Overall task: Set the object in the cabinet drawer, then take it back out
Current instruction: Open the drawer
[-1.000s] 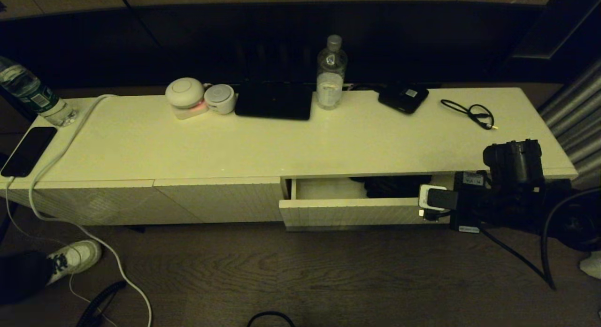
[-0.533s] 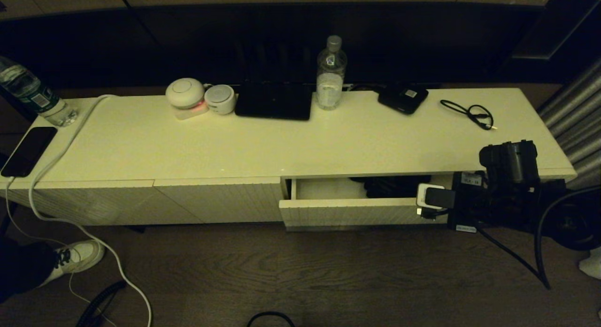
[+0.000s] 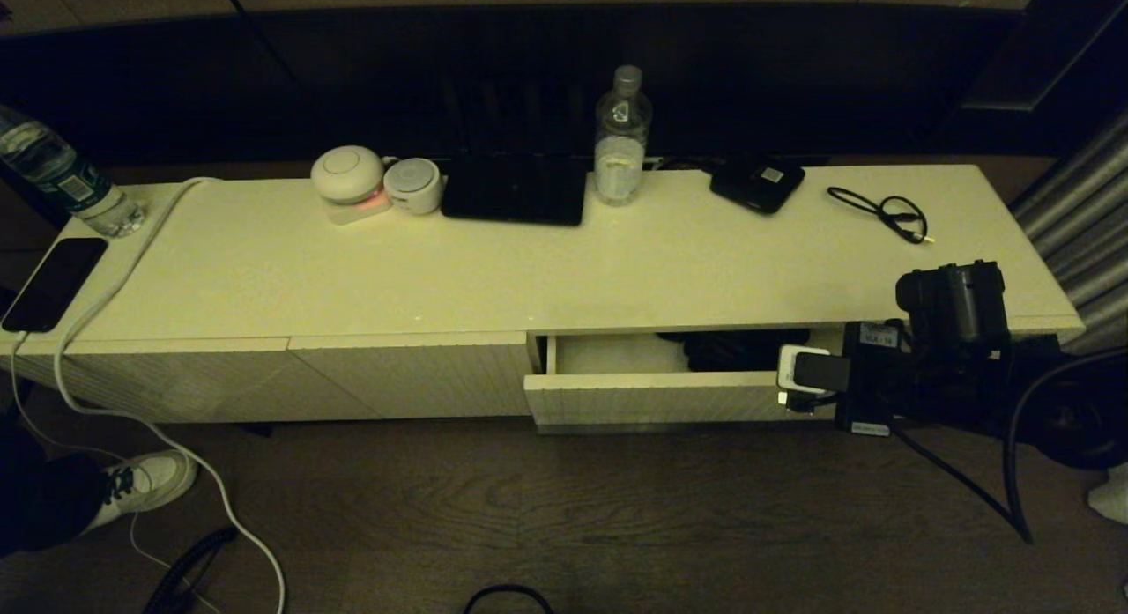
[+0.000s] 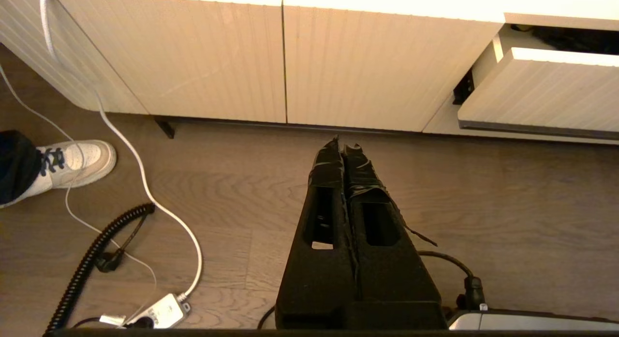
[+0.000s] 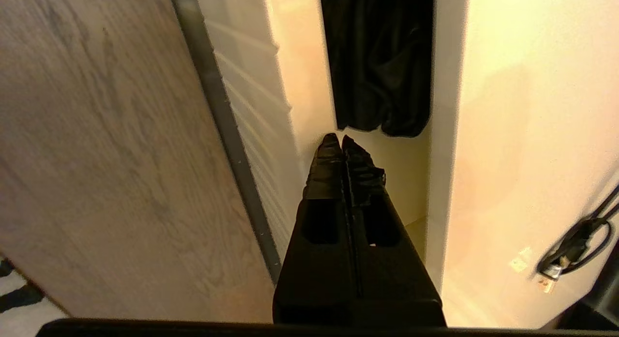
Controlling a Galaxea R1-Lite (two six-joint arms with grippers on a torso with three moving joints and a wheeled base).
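The cabinet drawer (image 3: 656,396) stands partly pulled out on the right of the long cream cabinet; its ribbed front and dark handle strip (image 5: 220,134) show in the right wrist view. The object (image 3: 736,348), a black folded fabric bundle, lies inside it against the back (image 5: 379,61). My right gripper (image 3: 790,380) is shut and empty. Its tips (image 5: 339,141) sit inside the drawer's right end, just behind the front panel and a short way from the bundle. My left gripper (image 4: 344,146) is shut and empty, low over the wooden floor before the closed ribbed panels.
On the cabinet top stand a water bottle (image 3: 621,138), a flat black device (image 3: 758,184), a thin black cable (image 3: 881,213), a black pad (image 3: 515,189) and white round gadgets (image 3: 352,181). At the far left are a second bottle (image 3: 62,178), a phone (image 3: 53,284), a white cord and a person's shoe (image 3: 145,480).
My right arm has shifted slightly left along the drawer's right end, still shut. The bundle lies as before. The person's shoe on the left has shuffled a little.
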